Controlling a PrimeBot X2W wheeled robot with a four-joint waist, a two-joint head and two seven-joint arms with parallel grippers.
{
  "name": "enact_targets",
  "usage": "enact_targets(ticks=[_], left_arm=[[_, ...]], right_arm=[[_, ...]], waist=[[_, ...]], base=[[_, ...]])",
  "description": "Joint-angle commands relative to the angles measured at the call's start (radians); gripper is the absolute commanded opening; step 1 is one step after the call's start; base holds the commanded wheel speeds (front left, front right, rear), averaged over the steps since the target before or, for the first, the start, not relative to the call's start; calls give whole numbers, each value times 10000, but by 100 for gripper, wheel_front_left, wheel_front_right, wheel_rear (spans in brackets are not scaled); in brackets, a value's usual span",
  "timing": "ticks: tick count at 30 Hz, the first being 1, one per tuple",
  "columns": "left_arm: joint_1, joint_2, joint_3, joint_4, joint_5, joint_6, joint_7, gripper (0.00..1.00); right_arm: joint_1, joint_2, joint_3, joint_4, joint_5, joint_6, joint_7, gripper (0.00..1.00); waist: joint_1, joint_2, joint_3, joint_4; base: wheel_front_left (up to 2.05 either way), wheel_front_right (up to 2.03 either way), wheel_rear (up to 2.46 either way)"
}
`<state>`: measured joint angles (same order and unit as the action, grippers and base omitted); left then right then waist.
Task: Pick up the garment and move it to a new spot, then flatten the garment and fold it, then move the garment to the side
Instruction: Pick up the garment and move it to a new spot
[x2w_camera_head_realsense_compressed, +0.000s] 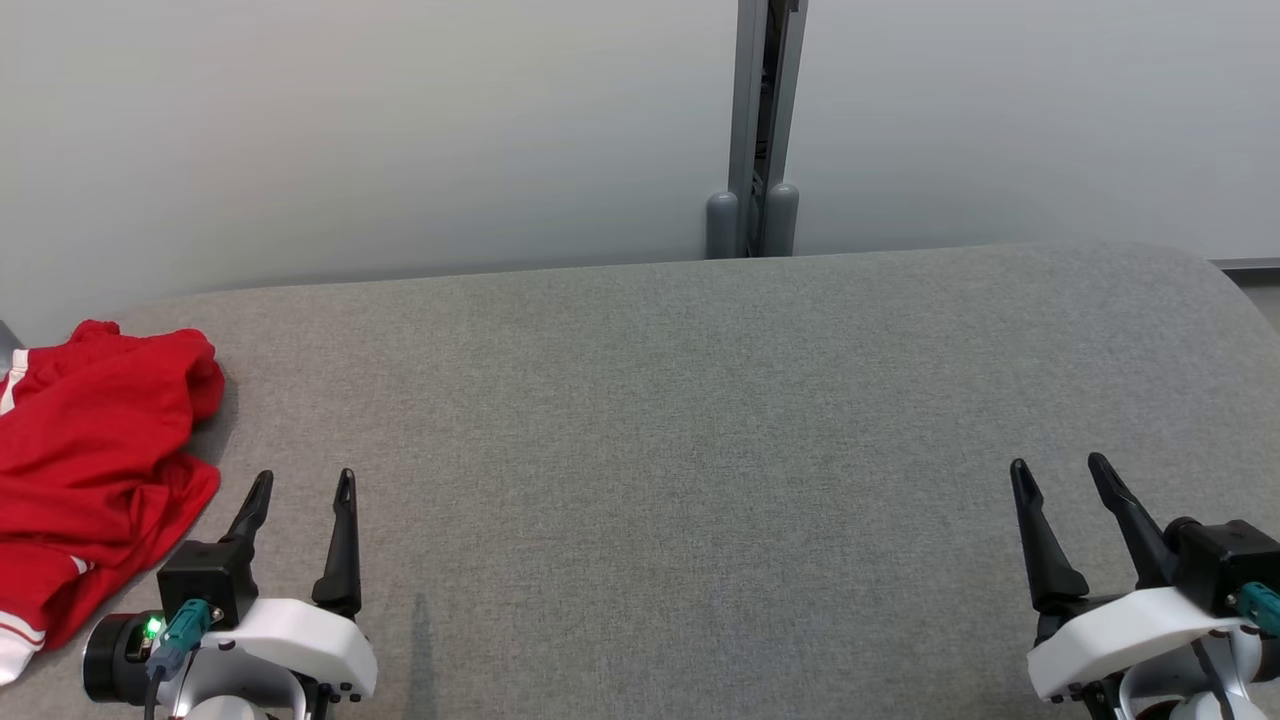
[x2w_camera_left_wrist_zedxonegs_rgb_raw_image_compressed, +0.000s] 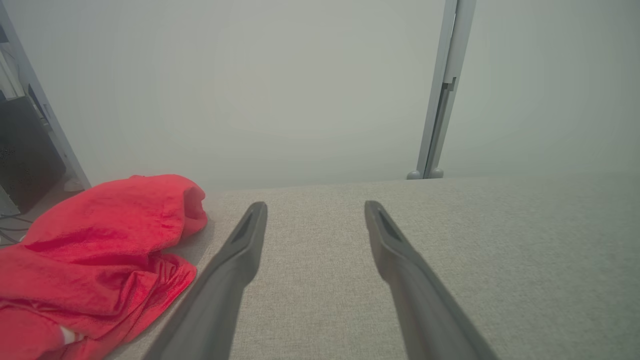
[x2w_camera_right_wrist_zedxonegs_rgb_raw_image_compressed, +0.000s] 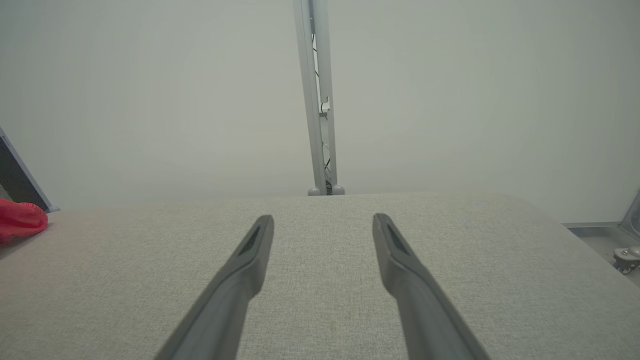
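- The left gripper (x2w_camera_head_realsense_compressed: 304, 480) hangs low over the grey table (x2w_camera_head_realsense_compressed: 640, 430), its fingers pointing forward, spread apart and empty.
- The right gripper (x2w_camera_head_realsense_compressed: 1058, 465) has the same pose on the other side, its fingers also spread and empty.
- The red garment (x2w_camera_head_realsense_compressed: 90, 470) lies crumpled at the table's left edge, just beside the left gripper. Its left part is cut off in the head view.

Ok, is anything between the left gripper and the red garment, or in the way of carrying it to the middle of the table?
Nothing visible. The left gripper, jaws open, sits just right of the crumpled red garment with only bare grey table between them, and the middle holds no obstacle.
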<state>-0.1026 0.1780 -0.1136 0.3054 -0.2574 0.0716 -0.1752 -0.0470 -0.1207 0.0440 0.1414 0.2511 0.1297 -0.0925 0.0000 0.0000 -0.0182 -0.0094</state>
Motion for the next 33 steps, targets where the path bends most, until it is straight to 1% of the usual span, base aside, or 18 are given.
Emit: enact_targets(ticks=[1, 4, 8, 12, 20, 24, 29, 33], left_arm=[[-150, 46, -17, 13, -76, 41, 19, 100], [-189, 33, -55, -10, -84, 79, 32, 100], [-370, 53, -141, -6, -47, 38, 17, 100], [-390, 64, -147, 16, -100, 47, -13, 100], [-330, 123, -131, 30, -139, 149, -110, 100], [-338, 118, -61, 113, -325, 109, -202, 100], [-277, 105, -22, 60, -400, 190, -240, 100], [-278, 154, 2, 84, -471, 116, -287, 100]], right_arm=[[71, -53, -10, -8, 57, 18, -3, 100], [94, -52, -50, -25, 61, 18, -11, 100], [105, -55, -26, -152, 21, 18, -1, 100], [87, -28, 64, -238, 20, 18, 7, 100], [54, 3, 112, -378, -14, 18, 20, 100], [1, 39, 164, -387, -13, 18, 1, 100], [-74, 65, 302, -360, -28, 18, -28, 100], [-152, 83, 356, -345, -30, 18, -49, 100]], waist=[[0, 0, 0, 21], [0, 0, -2, 165], [0, 0, 7, 671], [0, 0, 12, 1429], [0, 0, 32, 3232], [0, 0, 47, 3983], [0, 0, 60, 4566], [0, 0, 68, 4731]], base=[[0, 0, 0], [0, 0, 0], [0, 0, 0], [0, 0, 0], [0, 0, 0], [0, 0, 0], [0, 0, 0], [0, 0, 0]])
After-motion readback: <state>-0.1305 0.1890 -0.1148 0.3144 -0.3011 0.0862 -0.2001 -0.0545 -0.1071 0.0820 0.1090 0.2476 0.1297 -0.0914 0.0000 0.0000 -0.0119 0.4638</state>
